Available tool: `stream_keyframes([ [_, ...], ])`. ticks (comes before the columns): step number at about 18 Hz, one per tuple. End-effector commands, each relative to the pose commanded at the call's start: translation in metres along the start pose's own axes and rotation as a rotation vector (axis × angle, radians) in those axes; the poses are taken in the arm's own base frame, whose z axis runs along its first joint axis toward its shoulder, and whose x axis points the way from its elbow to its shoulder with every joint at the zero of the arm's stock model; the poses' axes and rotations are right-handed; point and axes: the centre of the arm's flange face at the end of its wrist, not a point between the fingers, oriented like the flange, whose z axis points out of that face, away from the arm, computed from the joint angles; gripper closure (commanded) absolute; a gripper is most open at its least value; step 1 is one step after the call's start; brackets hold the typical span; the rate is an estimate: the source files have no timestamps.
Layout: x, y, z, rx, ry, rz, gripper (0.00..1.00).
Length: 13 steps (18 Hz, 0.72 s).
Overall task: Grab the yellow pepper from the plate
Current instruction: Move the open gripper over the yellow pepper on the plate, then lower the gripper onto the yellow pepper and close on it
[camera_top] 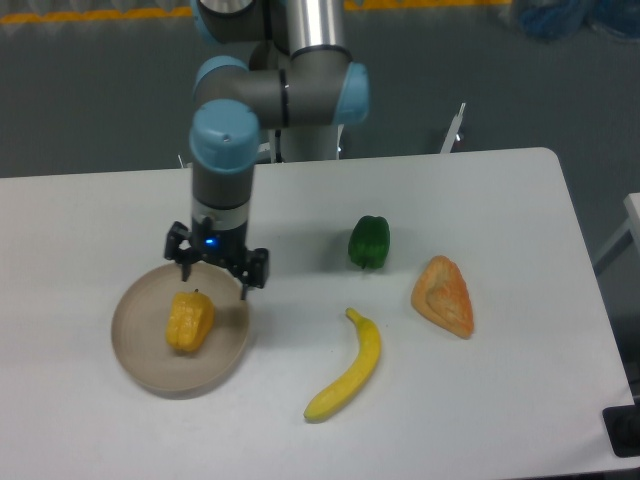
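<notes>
Lying below hand [214, 278] — yellow pepper [189, 320], on plate [140, 360]

Pepper: you're seeing the yellow pepper [189, 320] lying on the plate [140, 365].
Gripper: the gripper [214, 283] is hovering open just above it.

yellow pepper [189, 320] yellow-orange | plate [135, 362] beige-tan | green pepper [369, 242] green | banana [350, 371] yellow | wedge [443, 295] orange | table [480, 200] white
</notes>
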Motion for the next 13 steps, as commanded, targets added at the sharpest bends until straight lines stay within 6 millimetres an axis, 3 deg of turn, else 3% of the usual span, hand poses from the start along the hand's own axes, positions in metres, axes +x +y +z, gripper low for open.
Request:
stream_keyframes([
  [2, 0.016, -0.001, 0.01, -0.003, -0.015, 0.031, 0.0],
  [4, 0.02, 0.0, 0.012, -0.006, -0.015, 0.036, 0.0],
  [13, 0.02, -0.003, 0.034, -0.038, -0.01, 0.053, 0.0],
])
